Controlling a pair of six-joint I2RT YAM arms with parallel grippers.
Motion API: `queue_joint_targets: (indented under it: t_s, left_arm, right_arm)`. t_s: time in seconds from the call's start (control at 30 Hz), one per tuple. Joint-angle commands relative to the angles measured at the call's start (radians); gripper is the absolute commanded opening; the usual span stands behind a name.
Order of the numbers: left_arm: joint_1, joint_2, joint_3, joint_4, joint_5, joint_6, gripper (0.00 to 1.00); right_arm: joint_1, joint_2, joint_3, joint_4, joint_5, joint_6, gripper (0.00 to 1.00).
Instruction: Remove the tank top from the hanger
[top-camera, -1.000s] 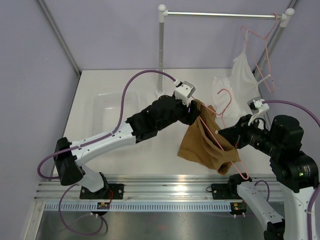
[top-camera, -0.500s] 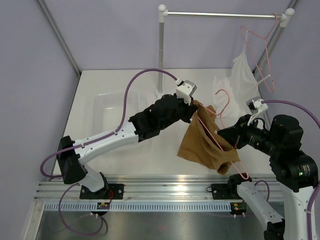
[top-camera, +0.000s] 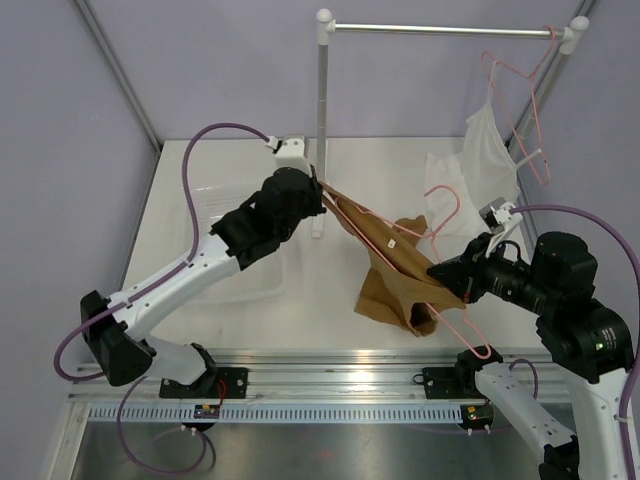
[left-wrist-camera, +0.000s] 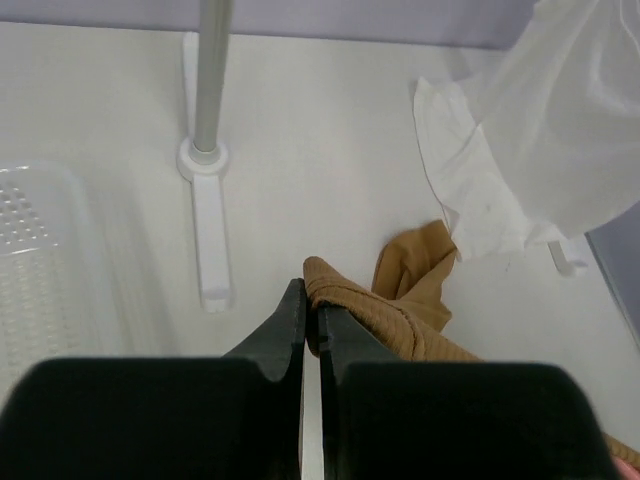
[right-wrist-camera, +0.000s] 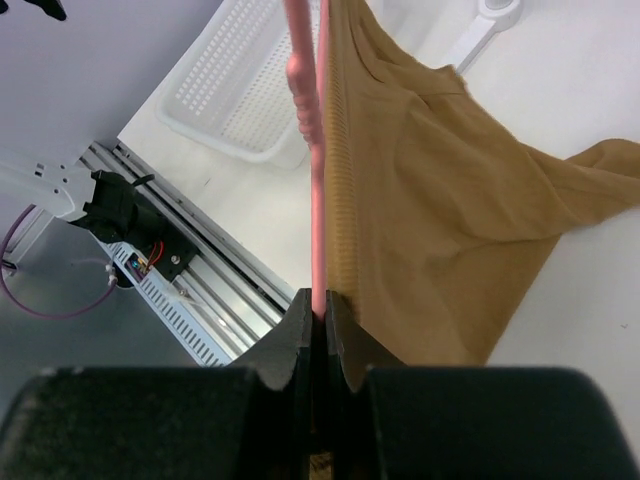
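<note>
The tan-brown tank top (top-camera: 392, 280) hangs stretched between my two grippers above the table. My left gripper (top-camera: 322, 190) is shut on one shoulder strap and holds it taut back and to the left, near the rail post. In the left wrist view the strap's folded end sits pinched at that gripper (left-wrist-camera: 311, 297), with the tank top (left-wrist-camera: 405, 325) trailing off to the right. My right gripper (top-camera: 436, 270) is shut on the thin pink hanger (top-camera: 447, 203), whose lower corner sticks out below the cloth. In the right wrist view the hanger (right-wrist-camera: 320, 200) runs straight out of the right gripper (right-wrist-camera: 320, 303), with the tank top (right-wrist-camera: 440, 190) beside it.
A clothes rail on a white post (top-camera: 322, 110) stands at the back. A second pink hanger with a white sheer garment (top-camera: 490, 150) hangs at its right end. A clear plastic basket (top-camera: 225, 215) lies on the table (top-camera: 330, 300) at the left, under my left arm.
My left gripper has shut on the strap and pulled it back and left toward the post, stretching the top. The right gripper keeps its hold on the hanger, shifted slightly.
</note>
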Motion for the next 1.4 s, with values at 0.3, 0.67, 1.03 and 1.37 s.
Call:
queue_joint_targets:
  t_s: [0.3,0.67,1.03,1.37]
  left_arm:
    - [0.079,-0.127,-0.152,0.253,0.466,-0.015,0.00]
    - [-0.228,-0.101,-0.367,0.368,0.509,0.083,0.00]
    - [-0.237,-0.091,-0.472,0.237,0.268,0.013,0.00]
    - [-0.254,-0.173,-0.412,0.080,0.195,0.026,0.66]
  right_arm:
    - [0.012,-0.105,-0.135,0.381,-0.020,0.154,0.00]
    - [0.013,-0.208,-0.344,1.060,0.254,0.346,0.00]
    - [0.013,-0.017,-0.101,0.786,0.450,0.231,0.00]
    - [0.012,0.218,0.169,0.310,0.566,0.156,0.00]
